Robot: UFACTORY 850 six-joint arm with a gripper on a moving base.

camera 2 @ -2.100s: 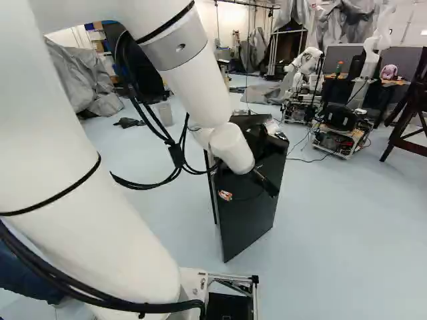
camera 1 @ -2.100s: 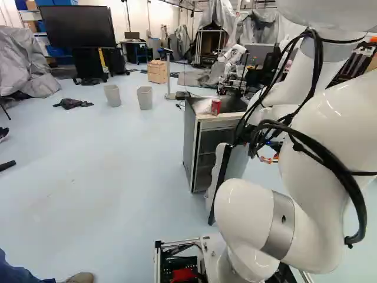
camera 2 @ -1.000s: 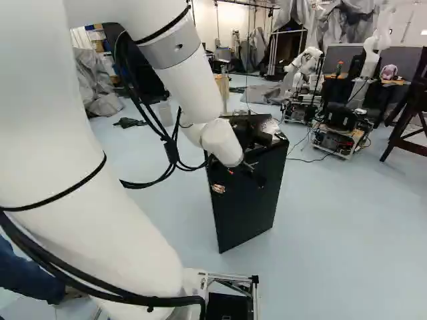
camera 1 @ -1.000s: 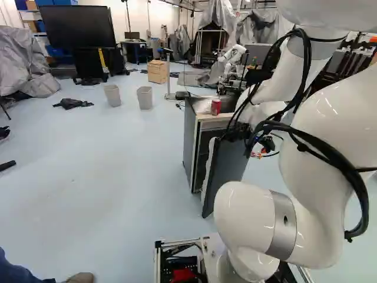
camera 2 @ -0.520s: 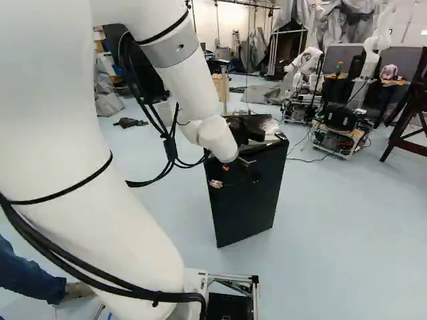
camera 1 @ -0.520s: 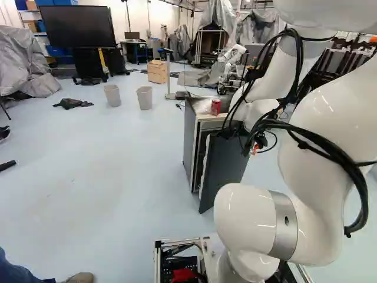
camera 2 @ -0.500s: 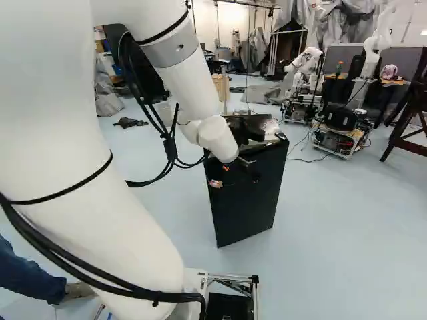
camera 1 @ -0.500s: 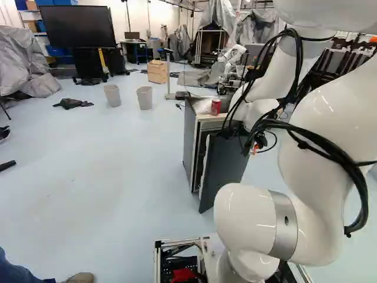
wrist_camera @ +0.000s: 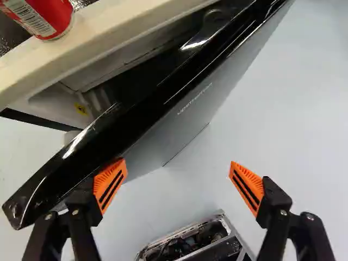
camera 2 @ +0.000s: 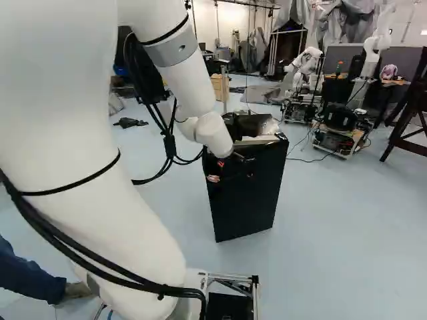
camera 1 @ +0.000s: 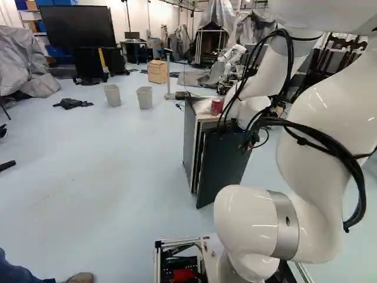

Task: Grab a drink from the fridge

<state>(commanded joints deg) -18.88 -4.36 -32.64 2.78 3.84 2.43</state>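
My gripper [camera 2: 232,176] is at the outer side of the fridge door [camera 2: 247,207], near its top. In the wrist view the gripper [wrist_camera: 176,176] stands open with nothing between its fingers; one finger lies at or against the door's free edge, the other is off to the side over the floor. The door [wrist_camera: 179,119] stands slightly ajar, a narrow gap baring part of the dark interior. On top of the fridge [camera 1: 191,132] a red can [camera 1: 216,107] stands upright; that can [wrist_camera: 46,19] also shows beyond the door in the wrist view. No drink inside is visible.
Part of my base [wrist_camera: 190,242] lies below the gripper. Another robot [camera 2: 303,61] stands behind the fridge, with wheeled equipment [camera 2: 340,130] to its right. Two grey bins [camera 1: 145,97] and a wooden box [camera 1: 158,71] are farther off, left of the fridge.
The fridge door has swung closer to the fridge body, narrowing the gap. My arm has moved leftward along with it in both base views. The base has not moved.
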